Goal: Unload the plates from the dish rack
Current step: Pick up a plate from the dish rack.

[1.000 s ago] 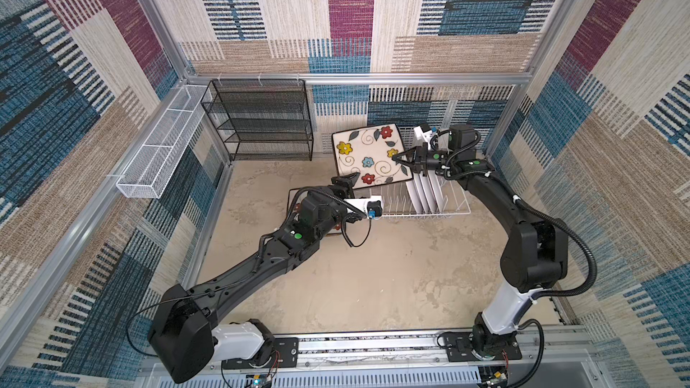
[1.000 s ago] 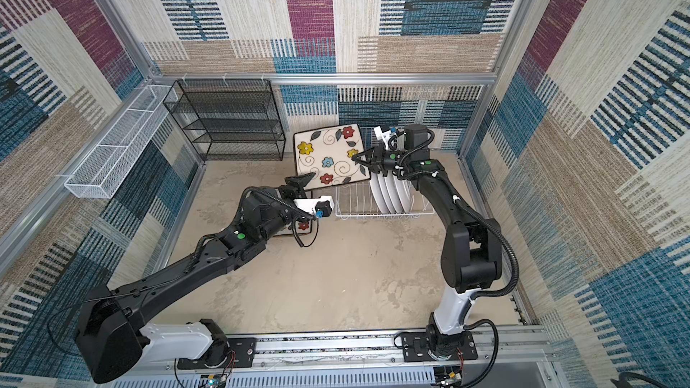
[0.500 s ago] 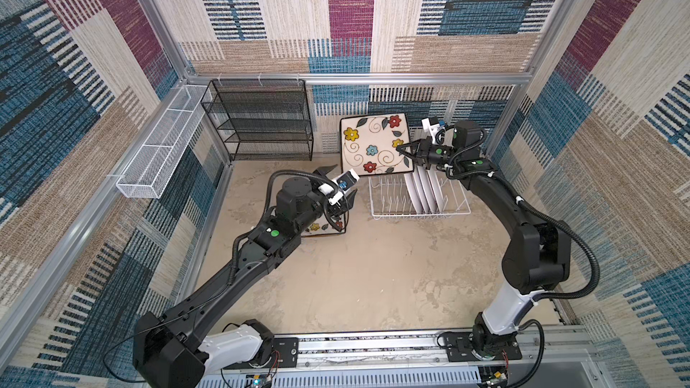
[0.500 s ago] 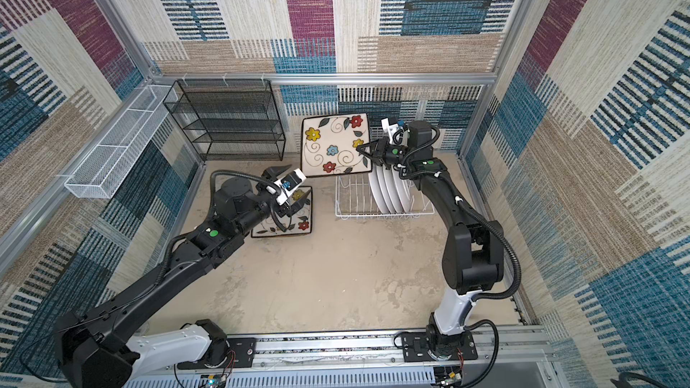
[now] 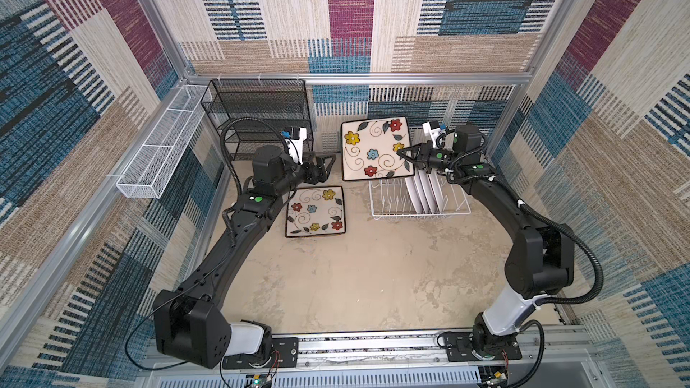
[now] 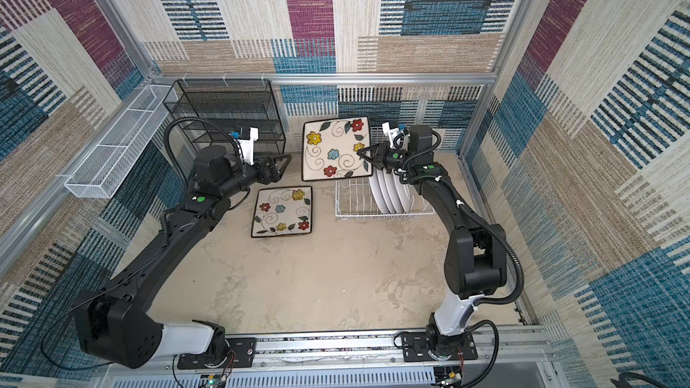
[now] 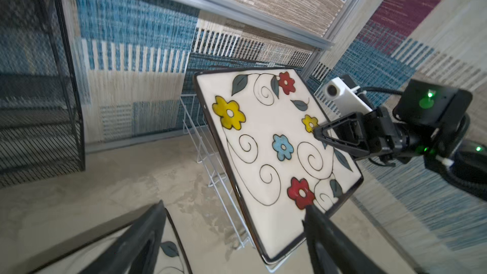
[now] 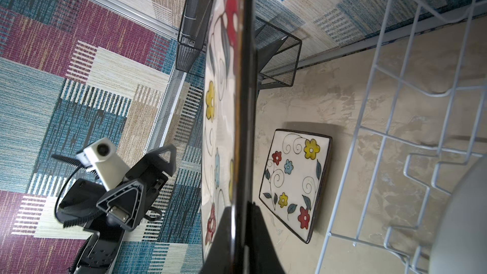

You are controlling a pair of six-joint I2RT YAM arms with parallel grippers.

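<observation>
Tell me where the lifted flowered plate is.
In both top views the lifted plate hangs tilted above the dish rack's empty end, its edge pinched by the right claw.

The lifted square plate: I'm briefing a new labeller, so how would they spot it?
Find the white dish rack near the back wall. Over its empty end, the right gripper pinches a square flowered plate by one edge. Its twin lies flat on the table; this one hangs tilted.

Flat plate (image 5: 315, 212) left of dish rack (image 5: 418, 214), upright plates (image 5: 425, 188) inside
</observation>
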